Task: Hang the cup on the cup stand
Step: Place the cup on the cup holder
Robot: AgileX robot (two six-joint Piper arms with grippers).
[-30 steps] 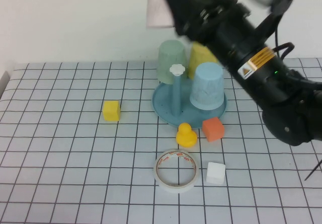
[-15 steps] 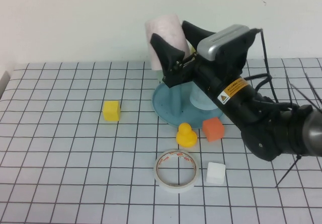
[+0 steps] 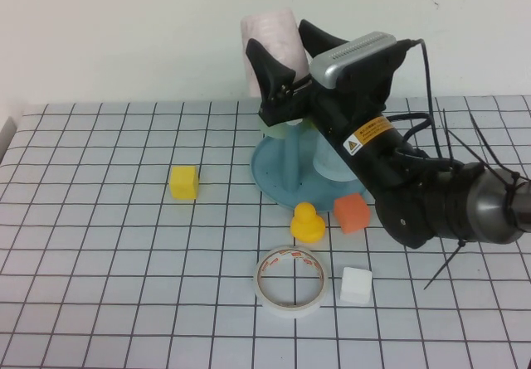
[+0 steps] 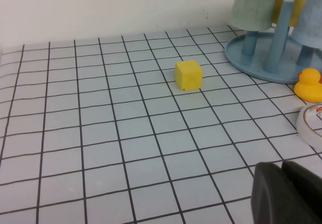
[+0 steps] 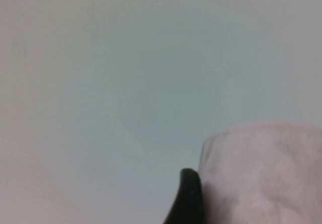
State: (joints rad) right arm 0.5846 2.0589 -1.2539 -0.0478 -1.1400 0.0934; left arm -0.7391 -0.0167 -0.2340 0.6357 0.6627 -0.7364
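From the high view, the right end effector (image 3: 284, 60) holds the cup (image 3: 271, 41) in the air, its two black fingers set wide and clamped on the cup's sides. The cup is upside-down or nearly so, just above the cup stand (image 3: 274, 174) at the far middle of the table (image 3: 99, 245). The hanging is not yet done: in my judgement the cup has been lifted and carried over the stand, and what is left is to lower it on a free peg and let go. A light blue cup (image 3: 330, 166) is partly hidden behind the arm.

In the left wrist view, the left end effector (image 4: 284, 194) is raised over the table on the left side, fingers together and holding nothing. The stand already carries a mint green cup (image 4: 255, 5).

In the right wrist view, the cup fills the lower corner beside one finger (image 5: 187, 199). It is pale pink, faintly speckled, matte, without handle.
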